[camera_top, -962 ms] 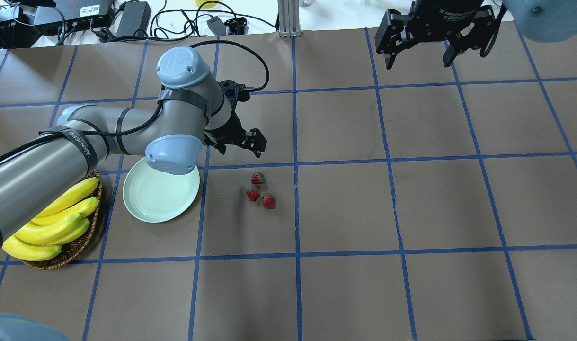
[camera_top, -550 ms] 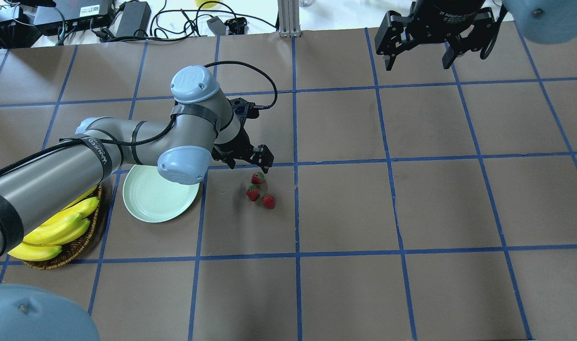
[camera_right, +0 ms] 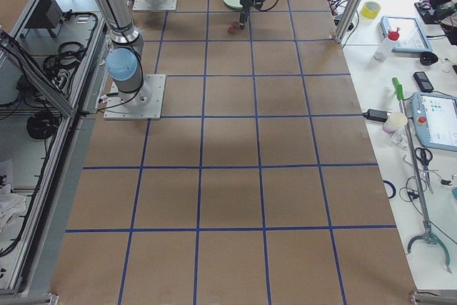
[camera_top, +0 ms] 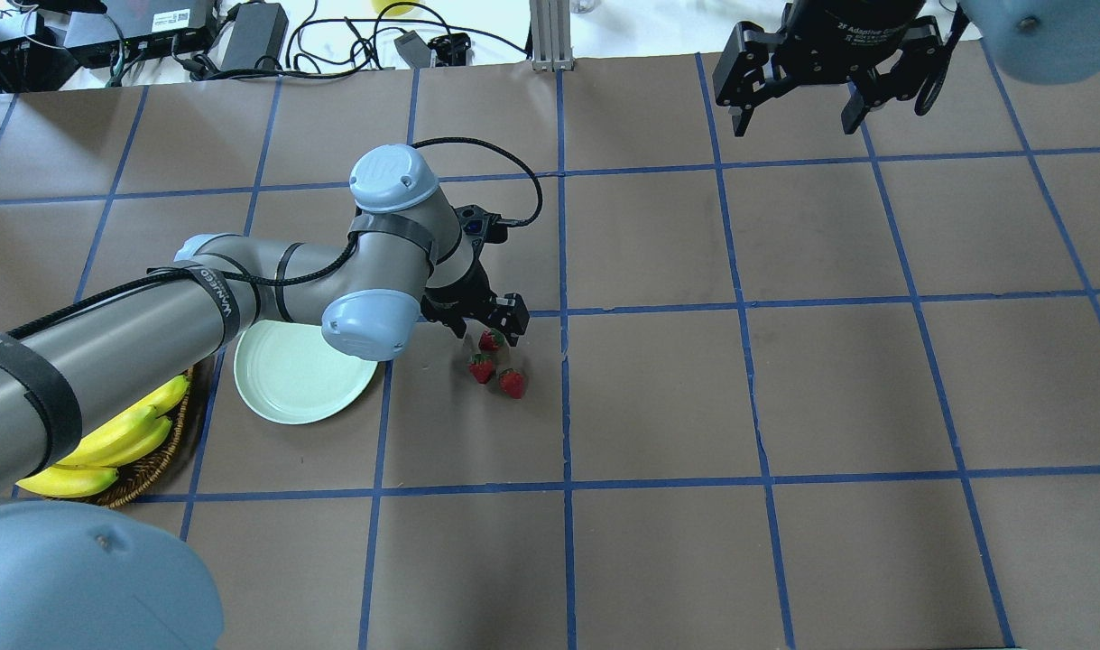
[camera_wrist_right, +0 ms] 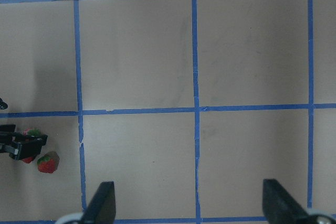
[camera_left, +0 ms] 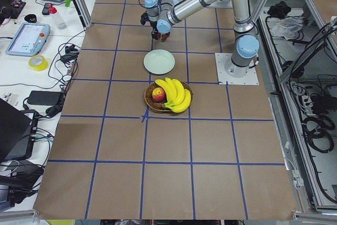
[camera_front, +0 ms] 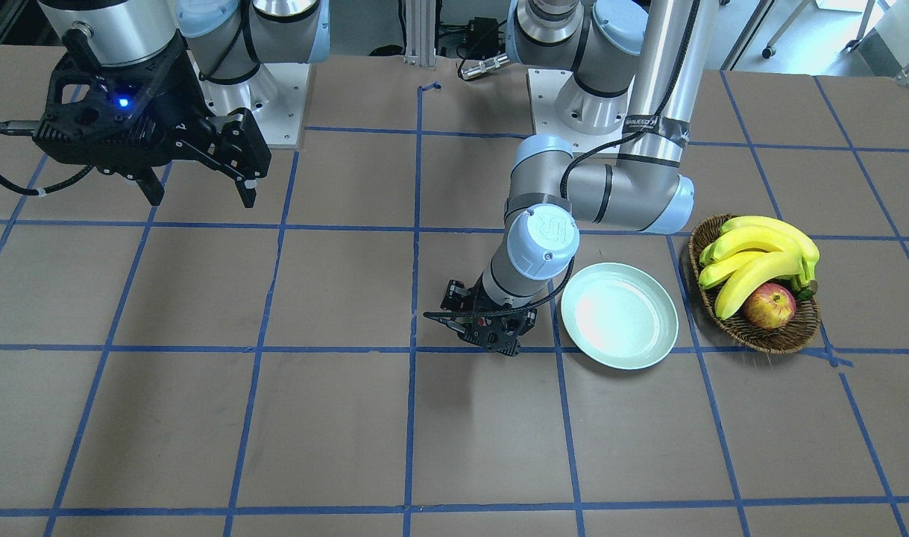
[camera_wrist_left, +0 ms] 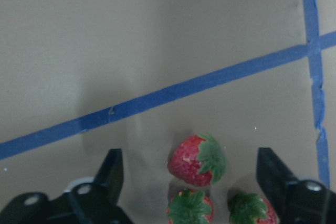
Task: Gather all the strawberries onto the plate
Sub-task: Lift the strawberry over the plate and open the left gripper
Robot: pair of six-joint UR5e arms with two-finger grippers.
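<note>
Three small red strawberries (camera_top: 482, 367) with green caps lie close together on the brown surface (camera_top: 658, 397). The plate (camera_top: 288, 384), round, shallow and pale green, lies flat near them, on their left in the overhead view.

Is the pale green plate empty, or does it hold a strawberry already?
Empty. The plate shows only its bare surface, and all three strawberries lie on the table beside it.

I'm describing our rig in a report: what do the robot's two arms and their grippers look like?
Left arm: silver-grey tubes, pale blue joint caps, black straps, one lettered in white, a black cable looping to the wrist. Left gripper and right gripper: black, two-fingered; the right's body bears white print and a blue light.
</note>
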